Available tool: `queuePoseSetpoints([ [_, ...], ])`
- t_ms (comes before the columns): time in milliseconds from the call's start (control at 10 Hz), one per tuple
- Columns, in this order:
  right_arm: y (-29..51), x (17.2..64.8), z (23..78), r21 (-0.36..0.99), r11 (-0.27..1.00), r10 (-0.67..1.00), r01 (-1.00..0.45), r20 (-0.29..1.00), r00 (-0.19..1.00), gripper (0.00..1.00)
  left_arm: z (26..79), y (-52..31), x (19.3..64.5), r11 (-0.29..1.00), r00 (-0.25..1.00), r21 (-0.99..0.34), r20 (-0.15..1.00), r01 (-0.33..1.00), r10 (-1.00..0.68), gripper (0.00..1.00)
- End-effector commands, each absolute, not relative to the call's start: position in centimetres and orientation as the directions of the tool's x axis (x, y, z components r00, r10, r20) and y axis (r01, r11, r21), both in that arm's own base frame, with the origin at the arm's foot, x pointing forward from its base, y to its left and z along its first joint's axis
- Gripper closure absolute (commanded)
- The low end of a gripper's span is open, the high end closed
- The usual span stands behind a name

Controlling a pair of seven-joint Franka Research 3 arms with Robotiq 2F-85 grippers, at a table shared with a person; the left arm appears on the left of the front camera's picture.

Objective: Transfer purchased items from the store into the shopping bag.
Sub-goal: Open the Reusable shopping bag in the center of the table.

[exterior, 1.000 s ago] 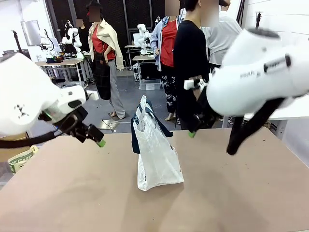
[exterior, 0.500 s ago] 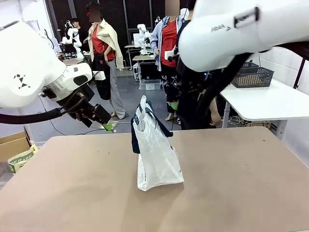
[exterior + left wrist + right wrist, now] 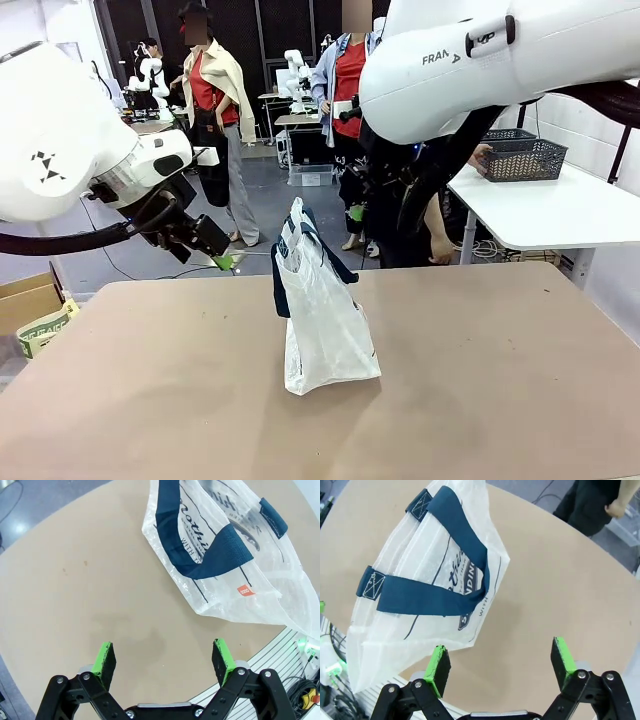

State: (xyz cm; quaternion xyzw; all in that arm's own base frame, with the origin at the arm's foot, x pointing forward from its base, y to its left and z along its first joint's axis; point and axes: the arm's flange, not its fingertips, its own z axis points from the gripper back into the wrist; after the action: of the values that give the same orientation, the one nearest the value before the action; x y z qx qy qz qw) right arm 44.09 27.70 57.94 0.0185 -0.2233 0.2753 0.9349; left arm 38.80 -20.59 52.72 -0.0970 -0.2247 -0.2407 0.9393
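Front view | shopping bag (image 3: 325, 320) on tan table (image 3: 500, 380) | left claw (image 3: 162, 654), right claw (image 3: 500, 654) agape

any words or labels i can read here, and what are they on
"FRAN", the rest unclear: on the right arm housing.
"Nothi", navy script running on past a fold: on the shopping bag.
"WITH", small navy capitals under that script, on the same bag.
"DING", the end of a word in the bag's navy logo, in the right wrist view.
Orange tag on the bag: too small to read.
Green and white box left of the table: print too blurred.
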Motion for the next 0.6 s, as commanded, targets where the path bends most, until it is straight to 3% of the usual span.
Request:
queuePoseSetpoints([
  [0,29.1,45.0,59.1,-0.045,0.89,0.432,-0.454,0.405,0.806,0.0,53.3,-21.6,39.4,0.893,0.849,-0.173,0.428,0.414,-0.311,0.0],
  [200,31.8,47.3,61.9,-0.001,0.924,0.358,-0.382,0.351,0.865,0.0,54.4,-22.5,39.5,0.92,0.911,-0.264,0.37,0.29,-0.181,0.0],
  [500,36.4,50.9,62.6,-0.005,0.936,0.343,-0.353,0.243,0.907,0.0,54.5,-24.1,39.5,0.91,0.92,-0.308,0.357,0.277,-0.159,0.0],
])
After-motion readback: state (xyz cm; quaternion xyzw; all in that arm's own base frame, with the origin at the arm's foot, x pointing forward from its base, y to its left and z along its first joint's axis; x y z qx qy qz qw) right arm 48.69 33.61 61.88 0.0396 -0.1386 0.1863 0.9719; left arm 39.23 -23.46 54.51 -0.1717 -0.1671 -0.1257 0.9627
